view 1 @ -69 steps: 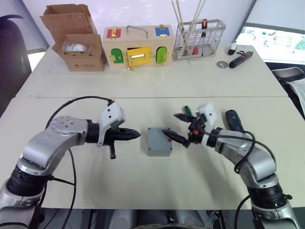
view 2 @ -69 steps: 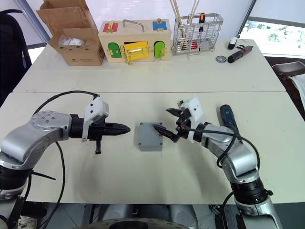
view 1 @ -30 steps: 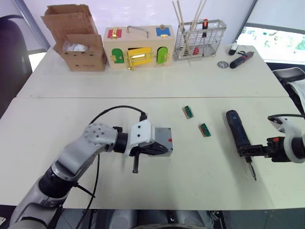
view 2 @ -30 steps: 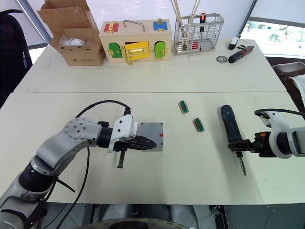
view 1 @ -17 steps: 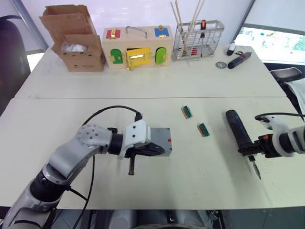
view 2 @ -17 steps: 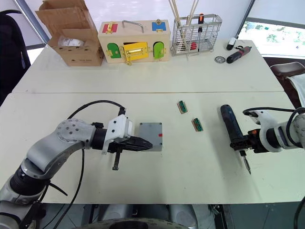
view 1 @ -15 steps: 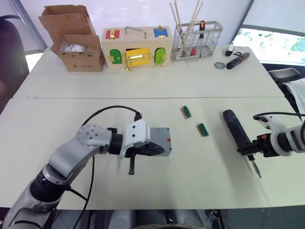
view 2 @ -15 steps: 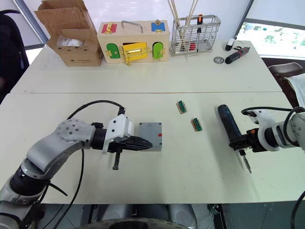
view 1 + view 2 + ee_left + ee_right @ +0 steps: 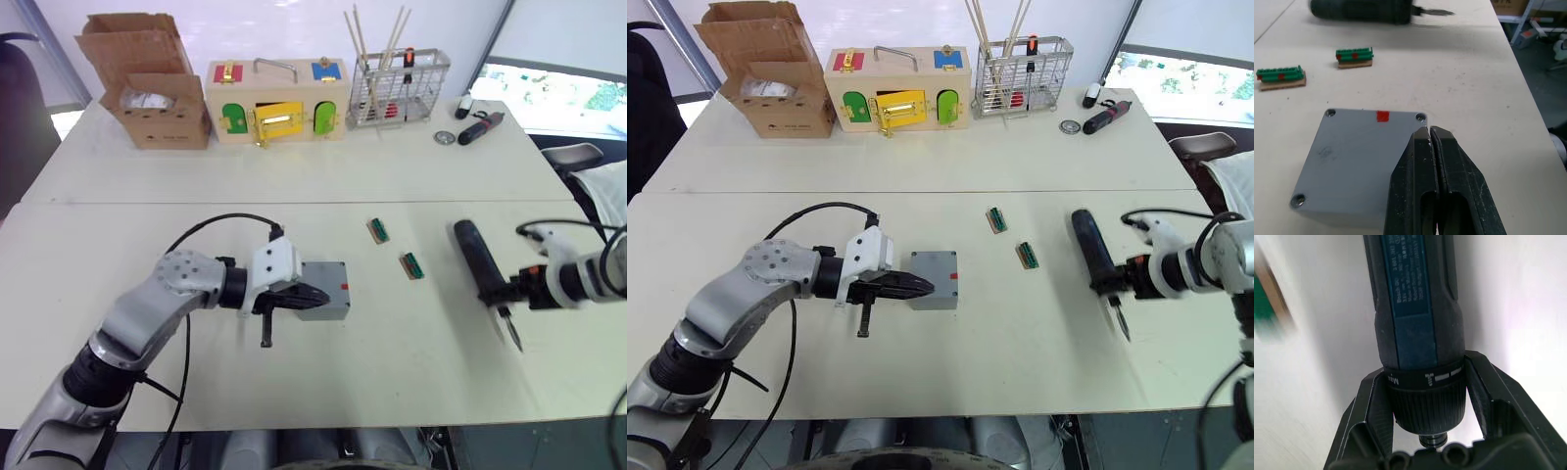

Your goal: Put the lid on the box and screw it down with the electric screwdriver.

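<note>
**Lid seated, driver now in my right grip**

Head views: my left gripper (image 9: 916, 287) hovers with its fingers pressed together just above the lid (image 9: 326, 285), which sits on the box (image 9: 934, 266) near the front table's middle; earlier both my grippers flanked that box, and my right gripper (image 9: 1122, 273) has since swung out toward the table's right edge and closed around the electric screwdriver (image 9: 1091, 253).
Left wrist view: my joined fingertips (image 9: 1429, 142) hang above the lid, in line with its corner screw; the red mark (image 9: 1382, 116) faces two green connectors (image 9: 1354, 54).
Right wrist view: my fingers (image 9: 1371, 406) clamp the driver's collar, bit toward me.
I judge placing is finished; next I must carry the driver over to the box's corner screws.
</note>
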